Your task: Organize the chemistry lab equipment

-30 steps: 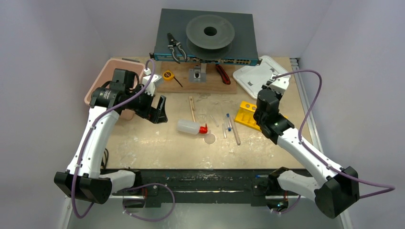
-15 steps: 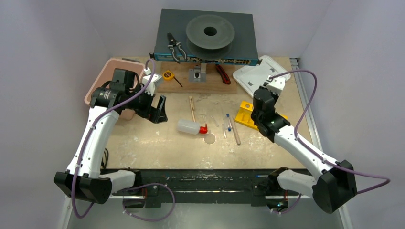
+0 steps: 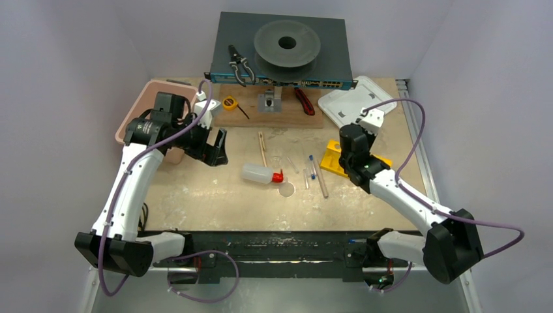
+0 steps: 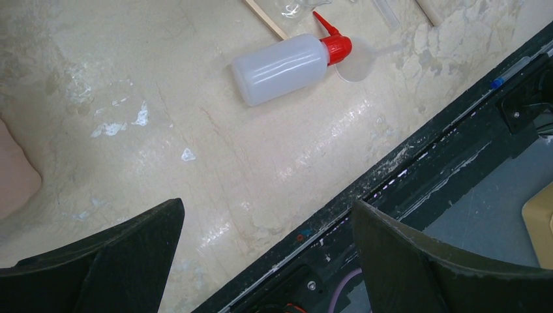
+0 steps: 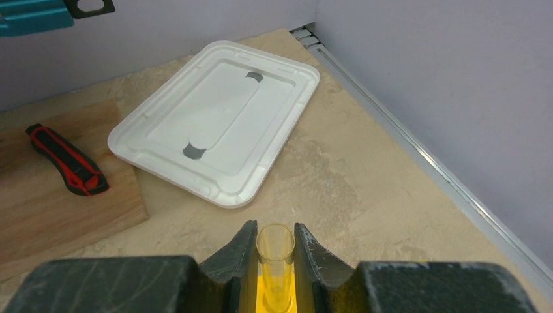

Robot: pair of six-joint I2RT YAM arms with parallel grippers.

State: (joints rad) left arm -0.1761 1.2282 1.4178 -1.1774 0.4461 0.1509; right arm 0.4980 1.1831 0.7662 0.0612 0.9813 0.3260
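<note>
A translucent squeeze bottle with a red cap (image 3: 259,173) lies mid-table, also in the left wrist view (image 4: 280,67). A small clear round dish (image 3: 286,190) lies beside its cap. Thin blue-capped tubes (image 3: 312,167) and wooden sticks (image 3: 262,149) lie nearby. A yellow rack (image 3: 336,158) stands to their right. My right gripper (image 5: 275,227) is shut on an upright clear tube (image 5: 275,242) over the rack's yellow; it is above the rack in the top view (image 3: 352,151). My left gripper (image 3: 218,153) is open and empty, left of the bottle (image 4: 266,205).
A pink bin (image 3: 147,104) stands at the back left. A white tray lid (image 3: 352,101) lies at the back right. A wooden board (image 3: 274,114) holds a yellow tape measure (image 3: 229,102) and a red-handled tool (image 3: 304,101). Pliers (image 3: 240,65) lie on a dark box.
My right arm has moved down, its gripper and the tube still over the yellow rack. The left arm has barely moved.
</note>
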